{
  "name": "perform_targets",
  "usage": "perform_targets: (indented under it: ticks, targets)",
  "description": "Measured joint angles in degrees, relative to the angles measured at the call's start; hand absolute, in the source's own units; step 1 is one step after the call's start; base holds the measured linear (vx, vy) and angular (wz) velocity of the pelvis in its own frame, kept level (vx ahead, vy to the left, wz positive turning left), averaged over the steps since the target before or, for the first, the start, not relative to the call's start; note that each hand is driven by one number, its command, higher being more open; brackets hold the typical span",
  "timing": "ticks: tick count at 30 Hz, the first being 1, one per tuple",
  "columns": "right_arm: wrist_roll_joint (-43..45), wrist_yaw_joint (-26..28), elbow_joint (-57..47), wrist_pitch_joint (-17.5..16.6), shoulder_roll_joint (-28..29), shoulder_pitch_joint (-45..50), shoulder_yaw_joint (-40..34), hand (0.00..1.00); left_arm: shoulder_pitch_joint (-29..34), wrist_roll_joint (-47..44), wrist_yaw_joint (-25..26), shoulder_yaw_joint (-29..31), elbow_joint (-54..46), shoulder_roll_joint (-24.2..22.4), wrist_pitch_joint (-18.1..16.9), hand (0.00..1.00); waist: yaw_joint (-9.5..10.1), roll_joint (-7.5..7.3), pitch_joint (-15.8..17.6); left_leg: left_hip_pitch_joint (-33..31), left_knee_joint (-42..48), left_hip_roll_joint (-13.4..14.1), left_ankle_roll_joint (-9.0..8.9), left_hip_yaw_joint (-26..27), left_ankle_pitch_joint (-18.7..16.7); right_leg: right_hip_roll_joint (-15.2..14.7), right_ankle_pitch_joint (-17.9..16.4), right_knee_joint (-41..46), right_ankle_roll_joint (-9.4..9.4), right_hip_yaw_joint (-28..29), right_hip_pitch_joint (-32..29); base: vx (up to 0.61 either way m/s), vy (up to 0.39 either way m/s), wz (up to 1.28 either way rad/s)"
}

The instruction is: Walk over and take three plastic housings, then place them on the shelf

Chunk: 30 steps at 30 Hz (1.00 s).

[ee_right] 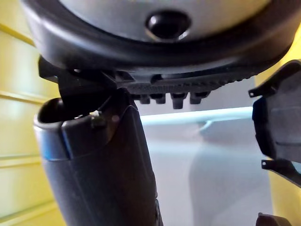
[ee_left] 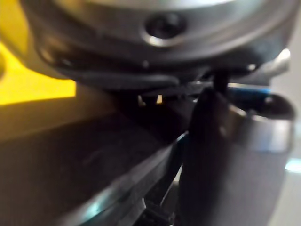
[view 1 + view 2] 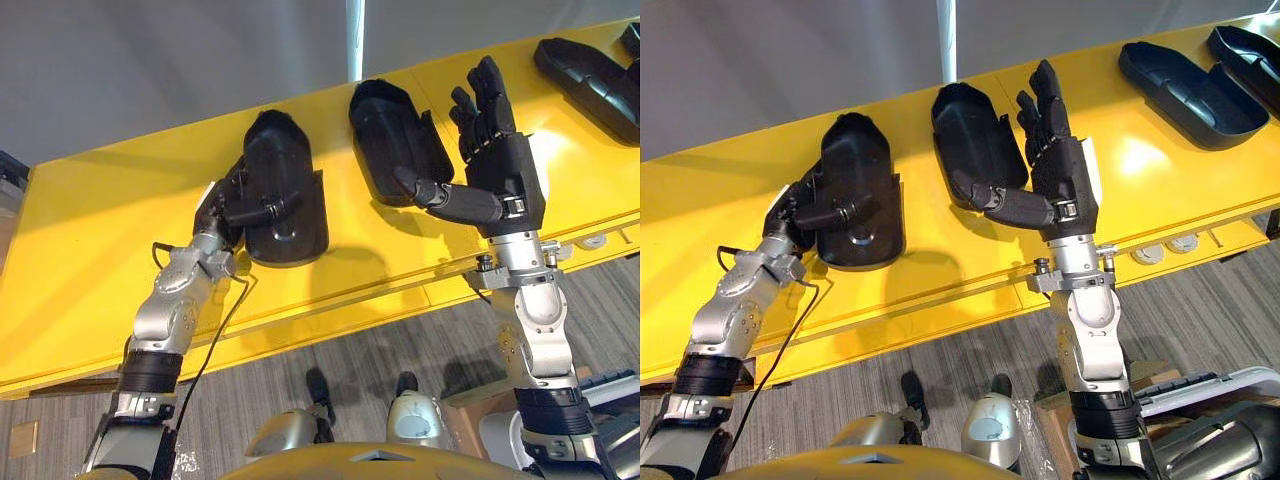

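My left hand (image 3: 222, 205) is open at the left housing (image 3: 283, 160), thumb laid across it, by the yellow surface's (image 3: 100, 240) back edge. My right hand (image 3: 510, 165) is spread wide, thumb hovering above the middle housing (image 3: 390, 130). I'd wrap those fingers squarely round its rim before lifting.
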Motion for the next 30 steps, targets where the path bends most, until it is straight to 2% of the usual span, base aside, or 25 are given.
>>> perform_targets:
  ticks: [8,10,15,18,20,21,23,26,28,30]
  targets:
    - [-0.05,-0.71,-0.18,0.00,1.25,3.55,0.21,1.00,6.31,2.26,-0.38,0.47,-5.29,-0.19,0.21,1.00,0.06,0.40,-0.26,0.97,-0.02,0.15,-0.31,-0.49,-0.23,0.40,0.49,-2.00,0.54,-0.91,2.28,0.01,-0.005,0.02]
    - [-0.14,-0.91,-0.92,0.00,1.49,5.33,0.22,1.00,10.06,2.27,-0.18,1.14,-8.80,-1.30,0.19,1.00,0.23,0.85,-0.55,1.06,-0.02,0.24,-0.38,-0.78,-0.28,0.60,0.82,-3.04,0.60,-1.78,3.26,0.05,-0.012,0.11]
    - [-2.33,-2.22,-1.46,-0.03,4.93,7.49,0.13,1.00,17.00,3.56,0.72,3.24,-16.06,-4.16,-1.07,1.00,1.65,1.05,-1.15,1.89,0.08,0.77,-0.51,-1.26,-0.39,1.59,1.77,-6.07,0.42,-2.93,5.82,0.05,-0.020,0.07]
    - [-2.34,-3.03,-1.46,-0.08,6.38,7.96,0.11,1.00,18.53,4.55,1.11,5.53,-20.45,-6.26,-6.03,1.00,3.11,0.98,-1.50,2.62,0.16,1.17,-0.59,-1.59,-0.44,2.32,2.22,-7.75,0.23,-3.70,7.61,0.04,-0.030,0.10]
    - [-2.45,-3.89,-1.46,-0.09,7.34,8.96,0.18,1.00,18.60,4.71,1.07,6.42,-23.58,-7.06,-11.99,1.00,3.89,0.89,-3.13,2.81,-0.01,1.25,-1.11,-2.29,-0.96,2.52,2.27,-8.58,0.24,-4.91,8.80,0.03,-0.017,0.17]
    - [-2.51,-4.26,-1.46,-0.09,7.85,9.08,0.19,1.00,18.60,4.71,1.06,6.65,-24.43,-7.45,-13.64,1.00,4.08,0.79,-3.67,2.81,-0.02,1.26,-1.20,-2.29,-1.17,2.57,2.30,-8.96,0.28,-5.00,8.99,0.03,0.001,0.04]
    - [-4.17,-6.06,-1.46,-0.10,8.91,9.08,0.24,1.00,18.60,4.64,0.96,6.80,-27.65,-8.24,-20.18,1.00,4.54,0.48,-5.30,2.83,-0.03,1.28,-0.99,-2.00,-1.93,2.59,2.37,-9.33,0.32,-5.26,9.38,0.03,0.010,-0.01]
    - [-4.59,-7.54,-1.45,-0.14,10.50,9.05,0.27,1.00,18.56,4.37,-0.15,6.82,-29.87,-8.30,-27.57,1.00,4.55,-0.43,-6.84,3.39,-0.03,1.28,-0.58,-1.25,-2.65,2.58,2.61,-10.06,0.55,-5.37,10.19,0.06,0.018,-0.03]
    - [-4.59,-8.05,-1.26,-0.14,10.91,9.07,0.28,1.00,18.54,4.02,-1.61,6.82,-29.88,-8.36,-31.06,1.00,4.51,-0.95,-7.37,3.81,-0.04,1.28,-0.77,-1.09,-2.78,2.55,2.61,-10.07,0.55,-5.46,10.54,0.06,0.015,-0.06]
    - [-4.65,-8.22,-1.24,-0.17,10.99,9.06,0.26,1.00,18.53,3.94,-2.20,6.79,-29.88,-8.44,-33.07,1.00,4.47,-1.50,-7.72,3.98,-0.04,1.29,-0.72,-1.09,-2.94,2.55,2.61,-10.08,0.55,-5.71,10.75,0.04,0.007,0.00]
